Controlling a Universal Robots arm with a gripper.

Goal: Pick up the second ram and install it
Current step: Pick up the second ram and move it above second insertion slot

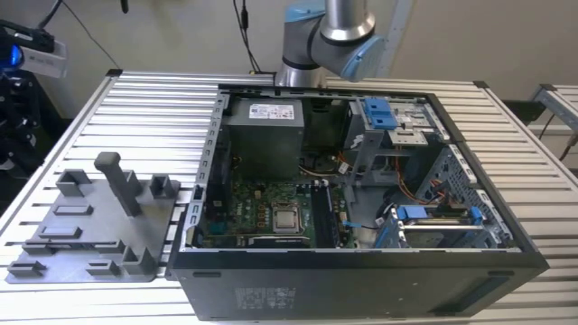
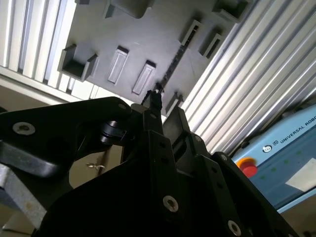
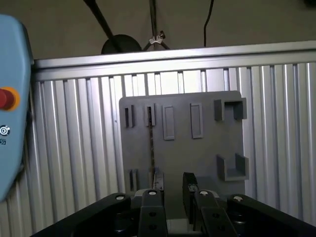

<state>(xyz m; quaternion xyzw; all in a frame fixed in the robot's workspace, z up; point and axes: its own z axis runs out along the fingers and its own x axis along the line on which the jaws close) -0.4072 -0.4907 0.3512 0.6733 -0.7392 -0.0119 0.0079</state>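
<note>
Closest to the wrist cameras is the black claw. Its two fingers stand apart with a gap between them, and they hold nothing. It hangs over the grey tray and looks down on it.

The second ram is a thin dark strip in the first wrist view. It stands on its thin edge in the grey tray, with small slot blocks at its ends to keep it up. It has not been picked up yet. The claw's tips line up near one end of it, but I cannot tell if they are right over it or a bit to the side.

I think the ram is very light and stiff, like a flat card. It is also easy to hurt. It could crack if it gets bent, and its chips should not be scraped. The best place to hold it looks like its two flat sides, near the middle of the top edge, with a soft squeeze.

Around the ram the tray has more slot blocks and little walls, and a tall post. Right above the ram the way looks open. The tray lies on the ribbed metal desk, close to the desk's edge, at the exterior view's left of the open computer. The computer has tall walls, wires and blue parts inside, so room in there looks tight.
</note>
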